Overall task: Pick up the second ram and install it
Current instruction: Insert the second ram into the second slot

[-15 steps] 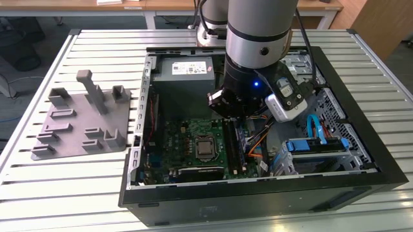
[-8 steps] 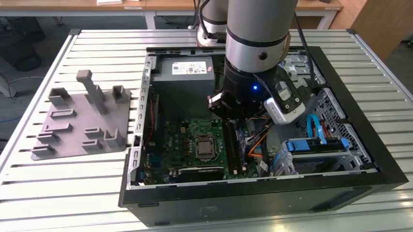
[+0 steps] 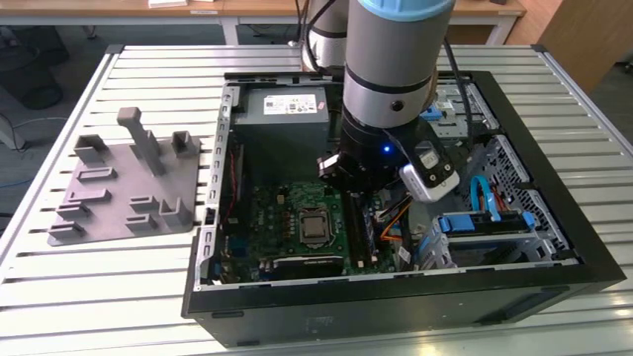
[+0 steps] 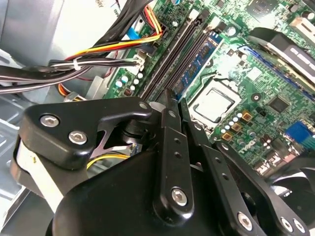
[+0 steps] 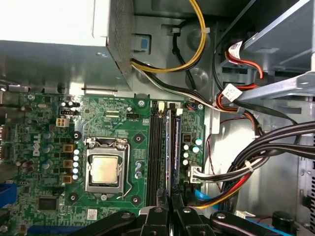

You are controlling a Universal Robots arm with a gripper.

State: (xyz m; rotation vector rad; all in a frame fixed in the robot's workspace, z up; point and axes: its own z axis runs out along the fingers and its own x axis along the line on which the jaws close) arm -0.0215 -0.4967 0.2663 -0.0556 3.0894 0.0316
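Observation:
The second ram [image 5: 175,147] is a thin blue-green strip standing on edge in a long slot of the green motherboard [image 5: 49,162], just beside the CPU socket [image 5: 105,169]. In the second wrist view the second ram [image 4: 198,63] runs straight out from between my fingertips. My gripper [image 5: 170,199] is low inside the open computer case [image 3: 396,304], its black fingers [image 4: 167,147] closed tightly on the near end of the strip. Two empty black slots [image 5: 156,147] lie alongside it. In the exterior view my gripper [image 3: 356,194] hangs over the board's slot area.
A grey holder tray [image 3: 118,200] with upright posts lies on the slatted table at the exterior view's left. Bundled black, yellow and red cables [image 5: 256,162] run close past the slots. The power supply [image 3: 282,111] and a drive cage with blue clips [image 3: 494,222] crowd the case.

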